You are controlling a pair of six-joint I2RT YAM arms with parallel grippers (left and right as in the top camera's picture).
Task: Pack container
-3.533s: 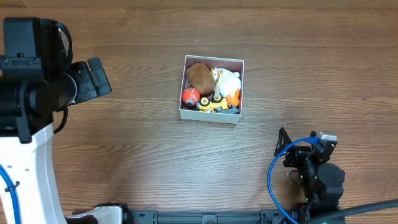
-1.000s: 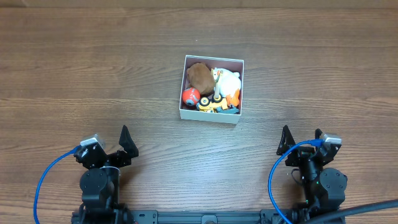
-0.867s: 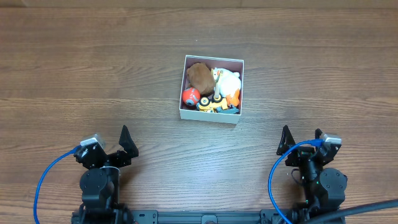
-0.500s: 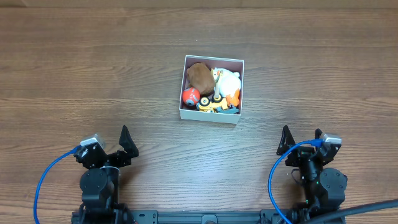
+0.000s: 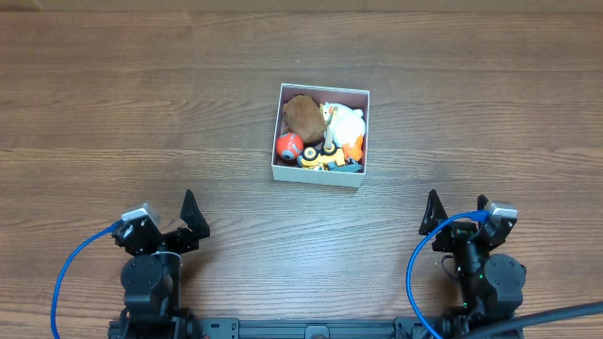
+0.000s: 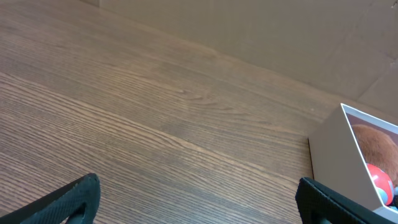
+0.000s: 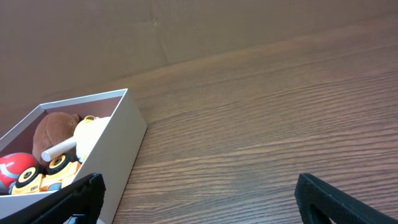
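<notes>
The container (image 5: pixel 320 177) is a square white-walled box in the middle of the table. It holds a brown plush (image 5: pixel 303 117), a white plush (image 5: pixel 345 121), a red ball (image 5: pixel 289 146) and a yellow toy vehicle (image 5: pixel 325 156). It also shows at the right edge of the left wrist view (image 6: pixel 333 152) and at the left of the right wrist view (image 7: pixel 115 152). My left gripper (image 5: pixel 172 226) is open and empty near the front edge, left of the container. My right gripper (image 5: pixel 456 217) is open and empty near the front edge, right of it.
The wooden table (image 5: pixel 141 122) lies bare round the container. A brown cardboard wall (image 7: pixel 186 25) stands behind the table's far edge. Blue cables (image 5: pixel 66 273) loop beside each arm base.
The left arm, raised at the far left 3.5 s ago, has come down to the front edge. Nothing has moved over the last second.
</notes>
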